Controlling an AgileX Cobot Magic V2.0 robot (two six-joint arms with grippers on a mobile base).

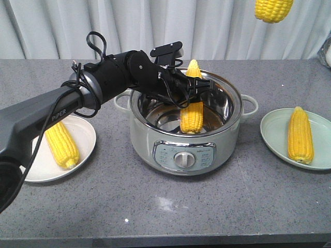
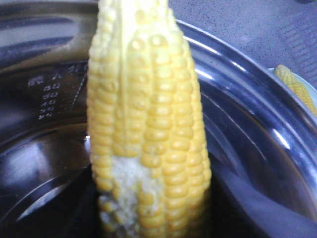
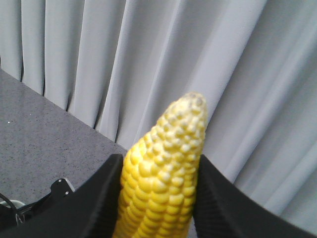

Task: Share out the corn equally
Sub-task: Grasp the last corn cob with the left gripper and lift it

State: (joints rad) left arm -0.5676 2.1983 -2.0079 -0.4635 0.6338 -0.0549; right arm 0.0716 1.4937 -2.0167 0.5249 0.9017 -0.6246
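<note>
A corn cob (image 1: 192, 118) stands upright over the open steel pot (image 1: 150, 135), lower end inside the bowl, with my left gripper (image 1: 193, 91) shut on its upper part. The left wrist view shows this cob (image 2: 148, 124) close up, with a patch of kernels gone near the bottom. My right gripper (image 3: 161, 171) is shut on another cob (image 3: 166, 148), its pale tip pointing up; the front view shows only that cob's end (image 1: 273, 9) high at the top right. One cob (image 1: 62, 144) lies on the left plate (image 1: 89, 130), one (image 1: 300, 135) on the right plate (image 1: 271, 130).
The pot has a control dial (image 1: 184, 159) on its front and side handles (image 1: 250, 105). The grey stone counter (image 1: 155, 206) ends near the bottom of the front view. A curtain (image 1: 217, 26) hangs behind. A pale object (image 1: 327, 54) shows at the right edge.
</note>
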